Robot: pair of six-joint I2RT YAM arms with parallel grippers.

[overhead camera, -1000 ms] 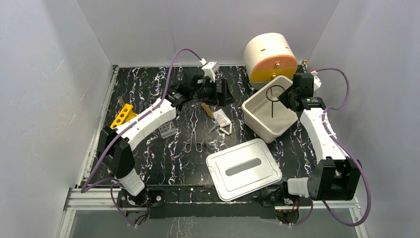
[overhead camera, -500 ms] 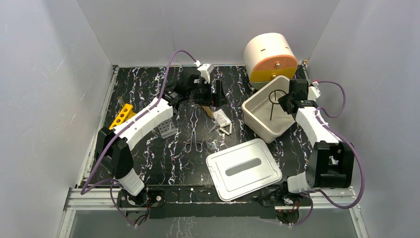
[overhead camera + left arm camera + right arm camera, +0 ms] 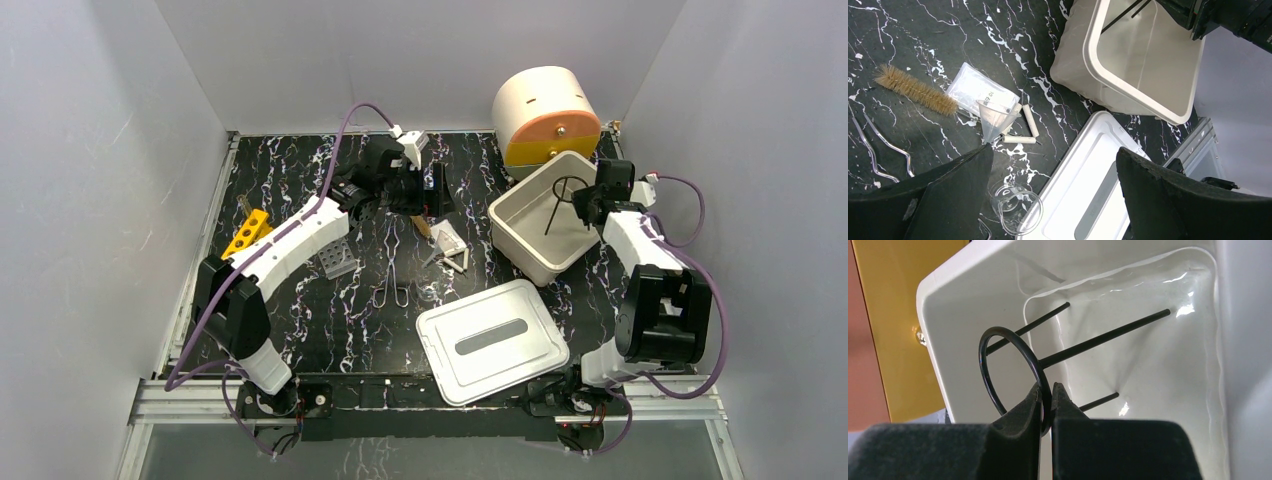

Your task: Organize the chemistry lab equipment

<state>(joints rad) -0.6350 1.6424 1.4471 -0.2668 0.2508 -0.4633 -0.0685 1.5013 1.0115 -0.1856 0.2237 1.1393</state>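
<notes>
With right jaws pinching the black wire loop (image 3: 1103, 338) over the white tub (image 3: 522, 243) at the surface's right edge. With left jaws spread wide, hovering above the funnel (image 3: 995, 120).

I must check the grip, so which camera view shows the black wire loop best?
Right wrist: the black wire loop fills the view, its ring pinched by the right gripper over the white bin. Top external shows it small; left wrist shows only its stem.
</notes>
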